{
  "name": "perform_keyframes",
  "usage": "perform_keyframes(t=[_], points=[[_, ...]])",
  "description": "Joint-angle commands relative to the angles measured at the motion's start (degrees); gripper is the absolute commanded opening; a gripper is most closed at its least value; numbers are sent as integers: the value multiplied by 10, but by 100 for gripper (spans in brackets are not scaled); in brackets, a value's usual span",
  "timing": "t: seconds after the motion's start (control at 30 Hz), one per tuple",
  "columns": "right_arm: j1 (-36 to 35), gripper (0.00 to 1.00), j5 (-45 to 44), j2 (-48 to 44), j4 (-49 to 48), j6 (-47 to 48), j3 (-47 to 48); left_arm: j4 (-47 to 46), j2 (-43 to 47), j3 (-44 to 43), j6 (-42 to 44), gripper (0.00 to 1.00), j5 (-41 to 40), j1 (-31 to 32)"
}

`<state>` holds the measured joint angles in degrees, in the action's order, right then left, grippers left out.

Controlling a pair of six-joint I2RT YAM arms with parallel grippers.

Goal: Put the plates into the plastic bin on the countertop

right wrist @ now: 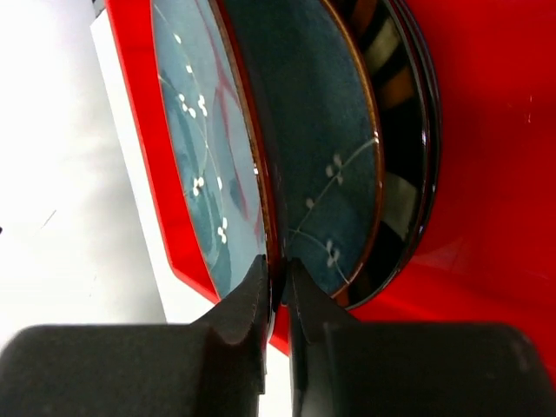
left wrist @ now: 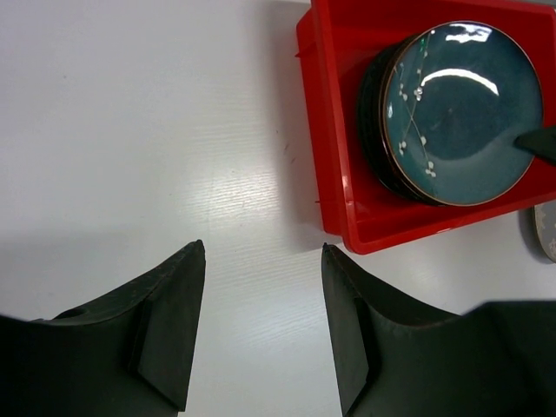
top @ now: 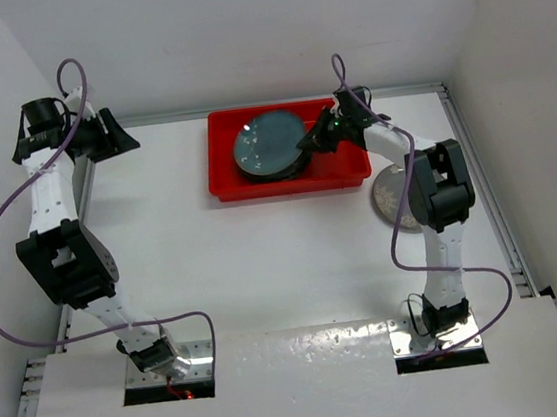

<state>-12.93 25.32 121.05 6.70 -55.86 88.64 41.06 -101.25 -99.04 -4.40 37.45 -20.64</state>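
The red plastic bin [top: 224, 124] sits at the back middle of the white countertop [top: 181, 240]. In it lies a stack of plates, and on top a dark teal plate with white sprigs [top: 269, 144]. My right gripper [top: 308, 143] is shut on that plate's right rim. In the right wrist view the fingers [right wrist: 252, 300] pinch the rim, the plate [right wrist: 204, 156] is tilted, and another sprig plate [right wrist: 339, 148] and dark banded plates [right wrist: 395, 130] lie under it. My left gripper [top: 114, 137] is open and empty over the bare table left of the bin [left wrist: 334, 174].
A pale speckled plate [top: 390, 196] lies on the table right of the bin, partly under the right arm; its edge shows in the left wrist view [left wrist: 543, 233]. White walls stand close round the table at the back and both sides.
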Motion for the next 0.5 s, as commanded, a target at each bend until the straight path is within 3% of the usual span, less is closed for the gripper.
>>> perform_keyframes(t=[0.0,0.1,0.2,0.47], points=[[-5,24,35,-13,-33,8,28,-3,4,-4,14,58,1,2],[-3,52,6,-4,49,55,57,-3,4,-4,14,58,1,2],[-7,68,-20,13,140,99,103,-3,4,-4,14,58,1,7],[-17,77,-146,25,282,183,169,3,-2,-10,14,59,1,7]])
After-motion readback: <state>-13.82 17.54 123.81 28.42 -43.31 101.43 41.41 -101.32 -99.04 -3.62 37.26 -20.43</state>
